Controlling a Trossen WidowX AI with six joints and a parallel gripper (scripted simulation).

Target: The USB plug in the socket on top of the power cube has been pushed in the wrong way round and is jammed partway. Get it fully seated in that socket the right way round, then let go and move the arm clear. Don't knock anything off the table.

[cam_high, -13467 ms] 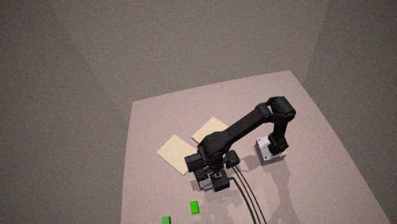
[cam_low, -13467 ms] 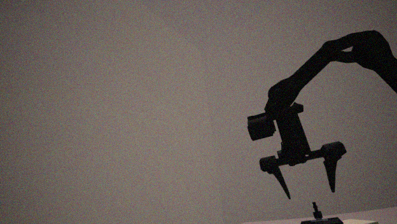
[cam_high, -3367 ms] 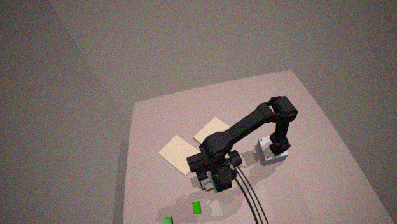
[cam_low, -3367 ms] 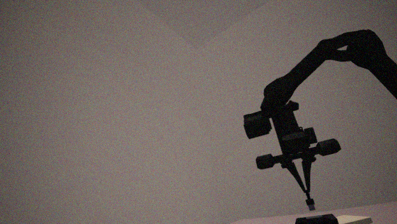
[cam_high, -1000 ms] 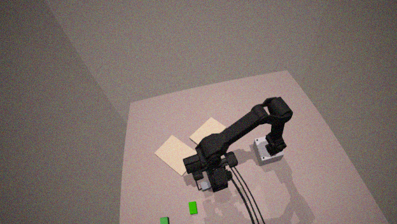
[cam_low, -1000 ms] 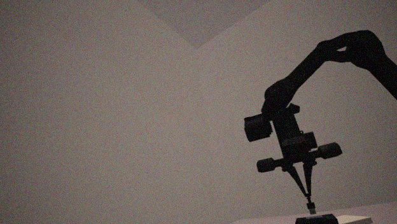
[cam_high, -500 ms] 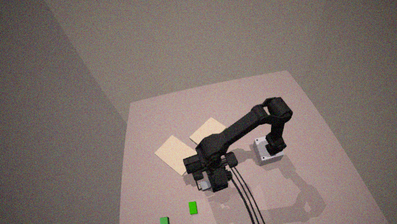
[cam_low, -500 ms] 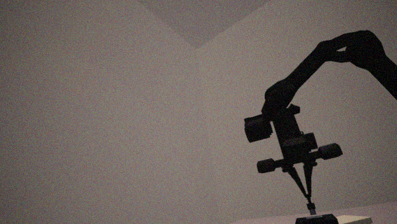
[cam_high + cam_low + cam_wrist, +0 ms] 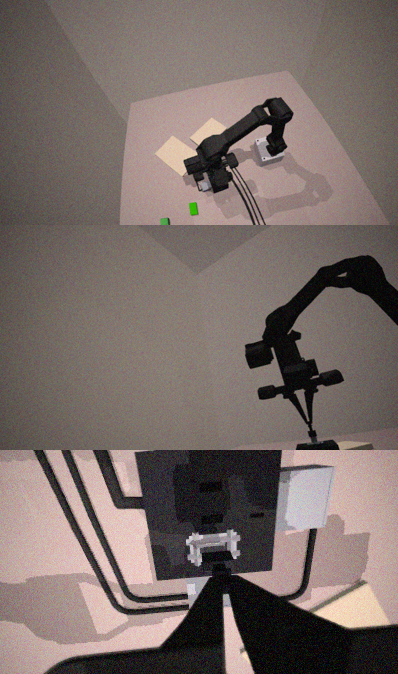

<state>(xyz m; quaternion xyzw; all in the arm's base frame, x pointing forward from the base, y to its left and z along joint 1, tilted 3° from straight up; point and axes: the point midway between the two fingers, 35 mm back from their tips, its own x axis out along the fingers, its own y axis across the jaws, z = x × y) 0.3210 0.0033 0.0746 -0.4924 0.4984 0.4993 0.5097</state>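
Note:
The black power cube [image 9: 306, 446] [image 9: 170, 562] stands on the table. A pale grey socket outline [image 9: 211, 539] shows on its top. The black USB plug [image 9: 312, 433] [image 9: 218, 556] is upright, slightly tilted, over that socket. A stretch of its grey metal end shows between the plug body and the cube top, so it is not flush; how far the tip is inside, and which way round it faces, I cannot tell. My gripper [image 9: 309, 423] [image 9: 223, 584] is shut on the plug's thin upper end. In the top view the arm hides the plug.
A white block [image 9: 307, 497] [image 9: 205, 186] sits against the cube's side. Black cables [image 9: 245, 192] [image 9: 82, 535] run beside the cube. Two cream boards [image 9: 173, 153] [image 9: 208, 129] and two green blocks [image 9: 193, 208] [image 9: 164, 221] lie on the table. The arm's base stands on a white box [image 9: 259, 147].

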